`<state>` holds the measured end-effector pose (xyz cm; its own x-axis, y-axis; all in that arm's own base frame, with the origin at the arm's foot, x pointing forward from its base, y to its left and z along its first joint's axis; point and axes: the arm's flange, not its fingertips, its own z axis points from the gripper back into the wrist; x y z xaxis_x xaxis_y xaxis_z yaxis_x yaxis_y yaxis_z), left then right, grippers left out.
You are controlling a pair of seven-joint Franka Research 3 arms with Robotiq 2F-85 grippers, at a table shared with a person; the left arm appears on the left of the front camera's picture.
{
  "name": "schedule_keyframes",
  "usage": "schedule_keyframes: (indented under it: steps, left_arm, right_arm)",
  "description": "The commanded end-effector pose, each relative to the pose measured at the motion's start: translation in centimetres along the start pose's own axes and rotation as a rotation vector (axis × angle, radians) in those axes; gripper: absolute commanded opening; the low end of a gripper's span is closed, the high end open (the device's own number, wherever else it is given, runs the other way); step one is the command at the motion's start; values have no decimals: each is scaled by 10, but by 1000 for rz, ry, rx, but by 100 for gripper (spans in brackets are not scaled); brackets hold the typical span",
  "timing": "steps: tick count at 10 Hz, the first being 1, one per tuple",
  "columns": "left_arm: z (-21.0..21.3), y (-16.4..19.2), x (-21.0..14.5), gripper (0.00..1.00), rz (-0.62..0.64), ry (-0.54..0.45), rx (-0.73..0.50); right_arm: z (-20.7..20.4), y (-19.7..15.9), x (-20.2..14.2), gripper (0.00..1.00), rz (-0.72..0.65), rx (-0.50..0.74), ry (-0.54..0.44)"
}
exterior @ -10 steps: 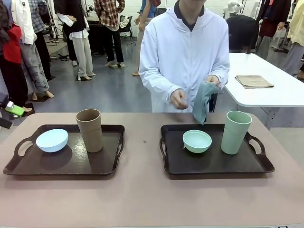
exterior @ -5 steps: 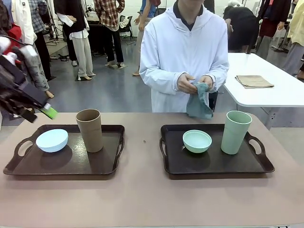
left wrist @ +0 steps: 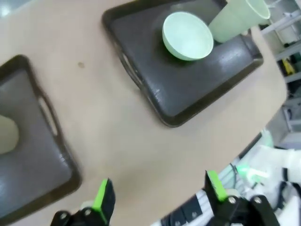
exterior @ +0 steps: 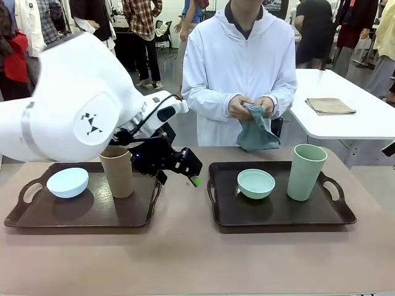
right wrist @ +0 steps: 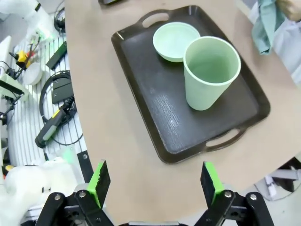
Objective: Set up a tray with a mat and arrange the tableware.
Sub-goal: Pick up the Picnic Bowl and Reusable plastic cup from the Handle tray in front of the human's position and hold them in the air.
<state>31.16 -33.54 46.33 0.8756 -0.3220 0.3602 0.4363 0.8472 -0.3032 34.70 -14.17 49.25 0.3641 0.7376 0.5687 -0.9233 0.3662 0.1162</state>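
Your left claw (exterior: 192, 177) hangs spread and empty above the table (exterior: 185, 259) between the two trays, just right of the brown cup (exterior: 117, 174), which stands beside the blue bowl (exterior: 67, 182) on the left tray (exterior: 80, 226). Your right claw (right wrist: 153, 182), also spread and empty, looks down on the right tray (right wrist: 155, 106), where the green bowl (right wrist: 176, 41) sits next to the green cup (right wrist: 209, 73). At the far side a person's hands (exterior: 250, 106) hold a teal cloth (exterior: 256, 134).

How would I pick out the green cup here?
On the table, find the dark tray on the robot's right. The pale green cup stands near its outer handle. It is tall and upright, unlike the low mint green bowl beside it.
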Motion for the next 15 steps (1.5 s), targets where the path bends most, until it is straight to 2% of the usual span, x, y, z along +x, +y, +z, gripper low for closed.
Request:
schedule_keyframes:
  steps: [1,11,12,14,15]
  left_arm:
    - [42,29,-26,100,-20,11,-19]
    - [44,27,-24,100,-2,8,-28]
    - [35,-6,-9,100,-46,44,52]
    - [21,-62,21,100,-80,101,151]
    - [14,-83,36,100,-89,125,204]
  right_arm:
    - [10,7,2,100,2,-16,-11]
    - [10,6,0,100,0,-23,1]
    - [5,-1,6,100,132,-13,-14]
    - [-7,-20,14,100,255,8,-49]
    - [-13,-29,16,100,317,59,-77]
